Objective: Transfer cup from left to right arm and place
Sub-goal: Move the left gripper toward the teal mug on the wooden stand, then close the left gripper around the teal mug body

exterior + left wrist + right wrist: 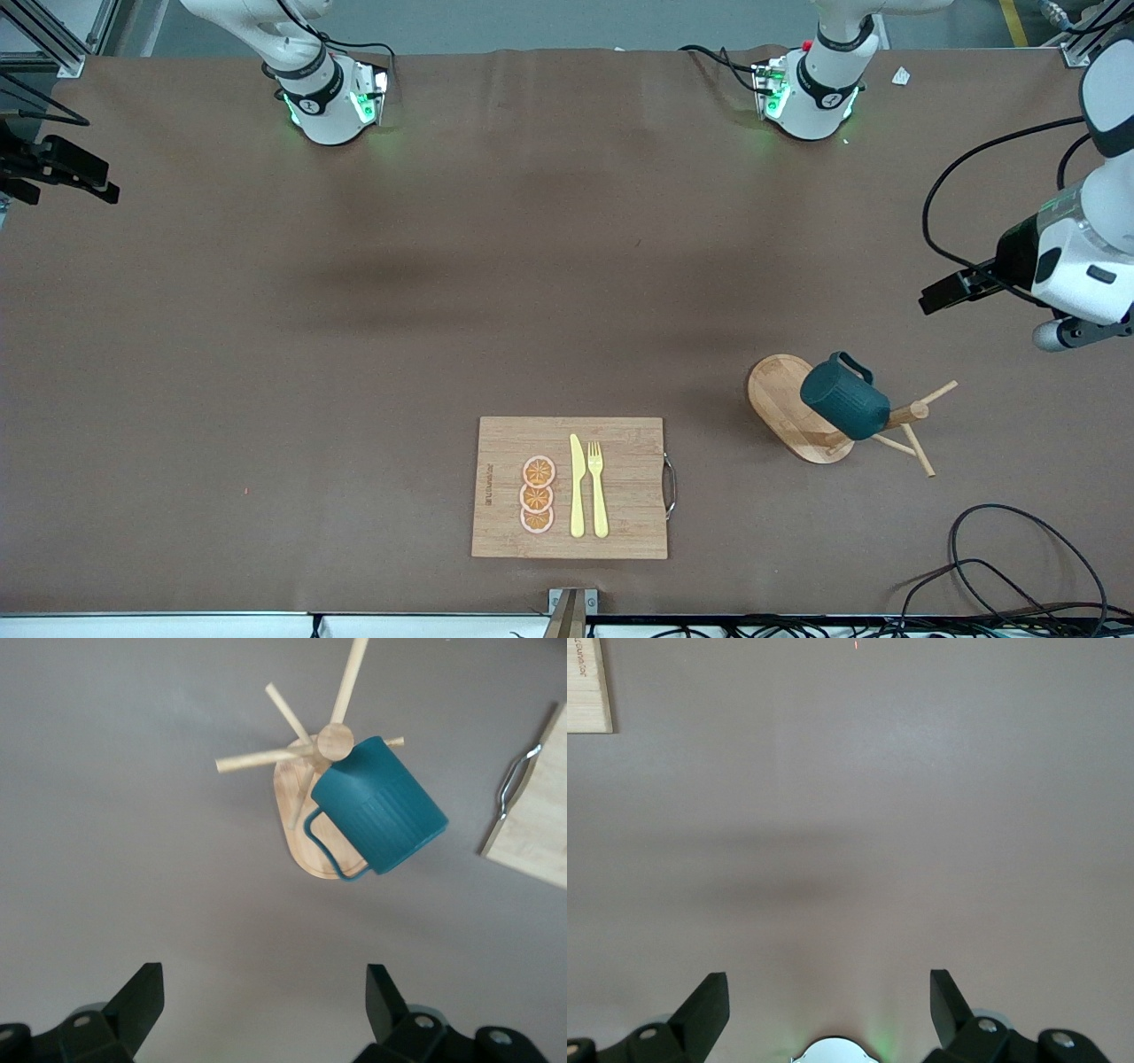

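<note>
The cup (842,403), dark teal with a ribbed wall, hangs tilted on a peg of the wooden peg rack (780,399), toward the left arm's end of the table. In the left wrist view the cup (381,806) shows its loop handle, with the rack (297,797) beneath it. My left gripper (941,297) hovers in the air beside the rack, apart from the cup. Seen from the wrist, the left gripper (264,992) is open and empty. My right gripper (829,997) is open over bare table by its own base, holding nothing; the front view shows it at its left edge.
A bamboo cutting board (620,452) lies near the front edge, carrying three orange slices (537,495), a yellow knife (577,487) and a fork (598,487). Black cables (1019,567) loop at the near corner by the left arm's end. My dark right gripper juts in at the right arm's end.
</note>
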Robot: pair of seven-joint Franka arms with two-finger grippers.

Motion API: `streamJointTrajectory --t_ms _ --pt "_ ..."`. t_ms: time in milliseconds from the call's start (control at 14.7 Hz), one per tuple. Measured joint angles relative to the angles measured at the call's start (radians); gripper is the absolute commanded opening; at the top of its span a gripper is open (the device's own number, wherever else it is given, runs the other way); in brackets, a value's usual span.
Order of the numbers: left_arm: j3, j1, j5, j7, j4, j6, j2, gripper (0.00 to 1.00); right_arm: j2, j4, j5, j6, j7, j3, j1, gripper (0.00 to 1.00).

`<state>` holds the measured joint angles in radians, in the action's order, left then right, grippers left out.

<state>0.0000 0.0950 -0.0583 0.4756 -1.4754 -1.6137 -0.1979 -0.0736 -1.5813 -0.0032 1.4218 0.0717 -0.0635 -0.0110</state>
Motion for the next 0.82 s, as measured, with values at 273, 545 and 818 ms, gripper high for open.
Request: streamJointTrajectory --t_ms 273,545,818 --pt "0.002 -0.005 -0.105 0.193 0.023 -0.027 -0.07 1.0 0.0 0.0 0.0 0.0 0.0 0.0 0.0 1.0" --pt "0.001 -0.004 -0.129 0.359 0.043 -0.088 -0.147 1.0 0.0 -0.001 0.0 -0.001 0.0 0.0 0.0 1.0" --pt "-0.003 -0.001 -0.174 0.47 0.077 -0.158 -0.228 1.0 0.0 -0.001 0.0 -0.001 0.0 0.0 0.0 1.0"
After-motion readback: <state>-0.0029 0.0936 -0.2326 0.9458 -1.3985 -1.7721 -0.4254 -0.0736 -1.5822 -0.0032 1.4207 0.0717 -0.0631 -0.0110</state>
